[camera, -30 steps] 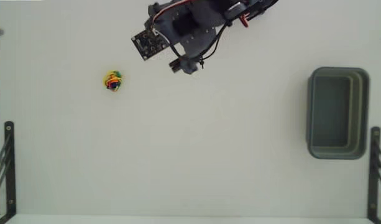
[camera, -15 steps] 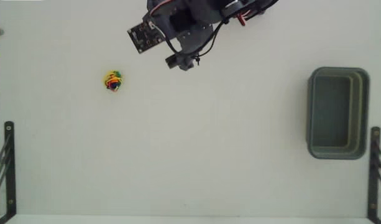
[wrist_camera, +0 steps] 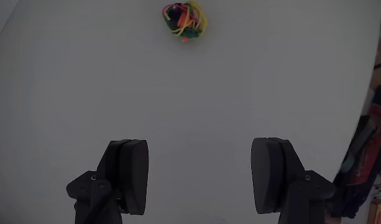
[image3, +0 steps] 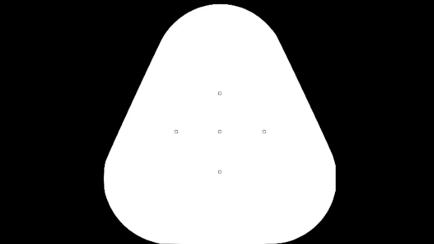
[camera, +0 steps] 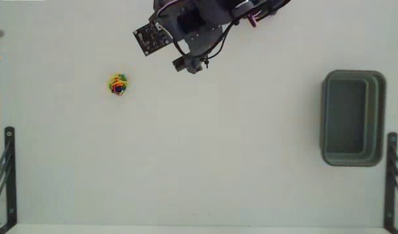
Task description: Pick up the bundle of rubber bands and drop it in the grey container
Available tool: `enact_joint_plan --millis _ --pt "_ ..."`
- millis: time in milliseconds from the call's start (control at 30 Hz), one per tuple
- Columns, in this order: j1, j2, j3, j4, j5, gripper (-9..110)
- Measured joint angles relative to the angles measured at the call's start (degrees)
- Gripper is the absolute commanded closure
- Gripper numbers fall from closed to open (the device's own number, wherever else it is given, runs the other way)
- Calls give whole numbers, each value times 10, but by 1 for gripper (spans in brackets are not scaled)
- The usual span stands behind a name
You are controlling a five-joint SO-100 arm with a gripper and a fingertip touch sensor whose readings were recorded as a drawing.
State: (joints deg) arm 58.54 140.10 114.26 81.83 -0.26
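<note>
Most of the arm (camera: 205, 19) is cut off by the top edge of the fixed view, so the fingertips can't really be made out from there. The wrist view helps — the gripper (wrist_camera: 199, 168) has its jaws spread wide with nothing between them, just bare white table (camera: 218, 143). The bundle of rubber bands (wrist_camera: 185, 20) sits near the top of that view, well ahead of the fingers (wrist_camera: 131, 174). In the fixed view it's at the left (camera: 118, 84), far from the grey container (camera: 352, 117) on the right — which looks empty.
</note>
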Motion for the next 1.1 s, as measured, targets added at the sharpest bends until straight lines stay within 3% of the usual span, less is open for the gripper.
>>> enact_joint_plan --millis 767,1100 --pt "0 -5 0 0 0 -9" --pt "0 -60 1 -53 0 -9"
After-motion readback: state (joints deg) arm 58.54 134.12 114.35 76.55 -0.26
